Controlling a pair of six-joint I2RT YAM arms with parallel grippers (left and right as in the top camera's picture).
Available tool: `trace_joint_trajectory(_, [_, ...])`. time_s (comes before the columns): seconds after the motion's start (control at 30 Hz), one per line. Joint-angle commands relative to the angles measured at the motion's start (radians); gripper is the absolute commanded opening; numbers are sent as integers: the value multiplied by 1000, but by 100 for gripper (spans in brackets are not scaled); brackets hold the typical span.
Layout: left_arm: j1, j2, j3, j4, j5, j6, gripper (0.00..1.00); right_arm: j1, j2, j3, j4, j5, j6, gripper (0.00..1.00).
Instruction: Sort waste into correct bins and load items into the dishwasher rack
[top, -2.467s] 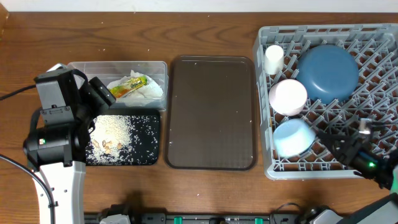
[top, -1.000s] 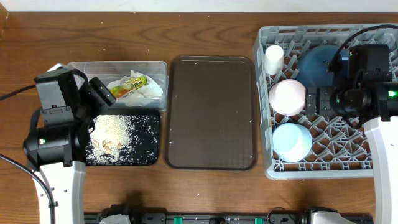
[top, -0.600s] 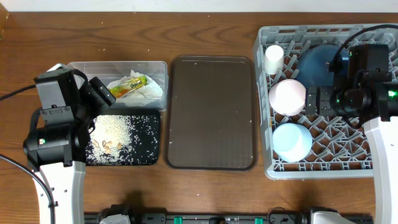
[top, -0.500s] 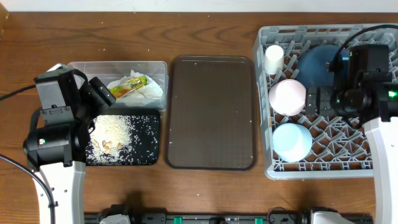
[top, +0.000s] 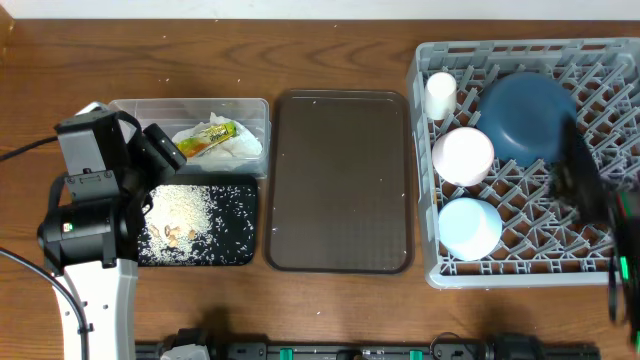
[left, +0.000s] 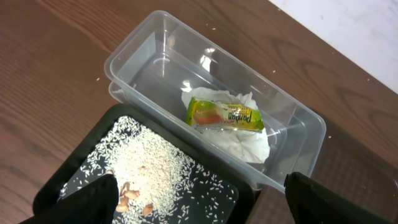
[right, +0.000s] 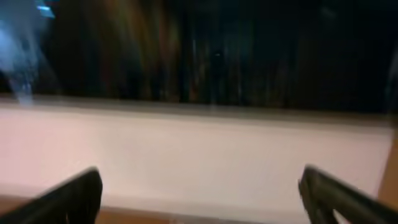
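The grey dishwasher rack (top: 520, 278) at the right holds a dark-blue bowl (top: 527, 118), a pink bowl (top: 463, 155), a light-blue bowl (top: 471, 222) and a white cup (top: 440, 95). In the clear tub (left: 155, 68) lie the napkin (left: 249, 140) and the yellow-green wrapper (left: 224, 115). Rice (left: 149, 168) covers the black tray (left: 74, 174). My left gripper (left: 200, 183) hangs open above the tray's far end, nothing between its fingers. My right arm (top: 585, 190) is a dark blur over the rack's right side. Its gripper (right: 200, 180) is open and empty, facing a pale blurred band.
A brown serving tray (top: 340, 180) lies between the two bins and the rack. The black tray (top: 235, 235) sits just in front of the clear tub (top: 140, 112). The left arm's base stands at the table's front left.
My right arm has swung away from beside the pink bowl toward the rack's right side and is blurred in motion. The left arm has not moved.
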Motion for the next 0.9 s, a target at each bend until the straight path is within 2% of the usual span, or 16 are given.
trace_joint_trajectory(0.0, [5,3,11,-3,-11,6,88,8,-178,-227,115,-37,5,99])
trace_joint_trajectory(0.17, [5,3,11,-3,-12,6,88,8,-451,-531,254,-22,5,99])
trace_joint_trajectory(0.3, [5,3,11,-3,-12,6,88,8,-568,-727,328,-19,40,99])
trace_joint_trajectory(0.53, [5,3,11,-3,-12,6,88,9,-568,-929,567,-18,159,99])
trace_joint_trajectory(0.67, [5,3,11,-3,-12,6,88,14,-568,-1014,672,8,115,99])
trace_joint_trajectory(0.87, [5,3,11,-3,-12,6,88,42,-568,-1111,678,30,6,99])
